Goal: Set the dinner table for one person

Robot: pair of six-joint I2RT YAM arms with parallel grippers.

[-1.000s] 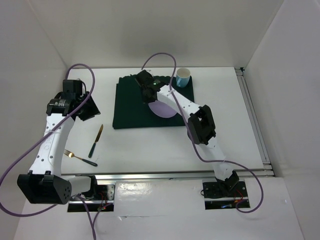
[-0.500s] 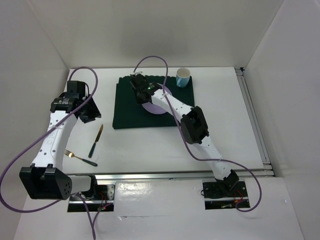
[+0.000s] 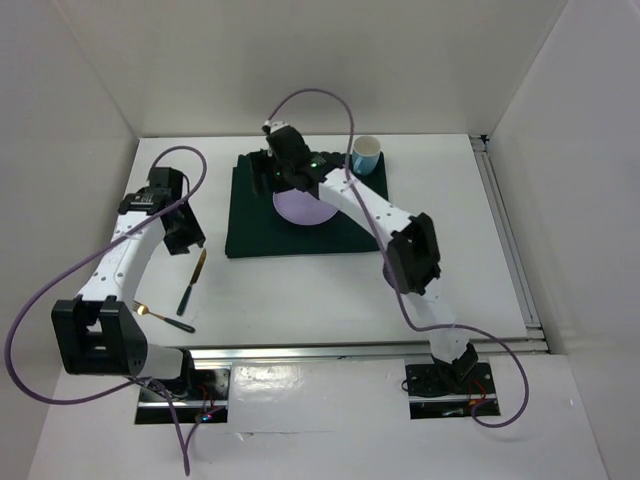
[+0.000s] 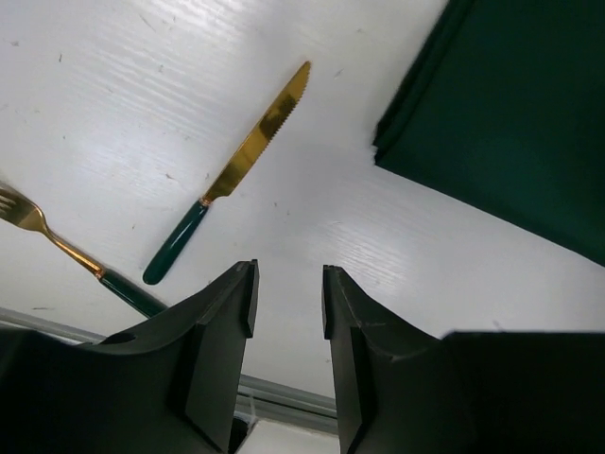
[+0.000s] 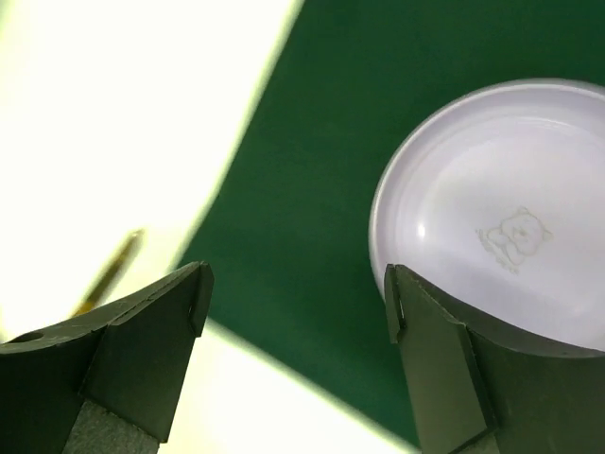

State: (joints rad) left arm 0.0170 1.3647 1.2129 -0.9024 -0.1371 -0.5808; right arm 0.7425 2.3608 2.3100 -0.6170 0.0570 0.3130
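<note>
Dinner table point(image 3: 450, 260): large white rectangle, smooth and slightly glossy, fine scratches visible in the left wrist view. It lies under everything. A metal rail point(image 3: 350, 349) runs along its near edge.

Cloth point(image 3: 250, 220): dark green, rectangular, matte and soft, lying flat on the far middle of the table. Its near left corner shows a folded double edge.

Plate point(image 3: 300, 208): round, shallow, pale lilac, smooth with a sheen. It lies on the cloth, near the cloth's middle. A faint bear outline is printed in its well.

Cup point(image 3: 366, 154): cylindrical, light blue outside, upright at the cloth's far right corner. Cannot tell what it holds.

Knife point(image 3: 192, 282): gold serrated blade, dark green handle, flat on the bare table just left of the cloth's near left corner.

Fork point(image 3: 160, 316): gold tines, green handle, nearer the rail than the knife and further from the cloth.

Right gripper point(image 5: 298, 284): above the cloth's left half, just beside the plate's rim. Jaws spread wide, nothing between them.

Left gripper point(image 4: 288, 284): over bare table left of the cloth, above the knife. Jaws parted by a narrow gap, gripping nothing.
</note>
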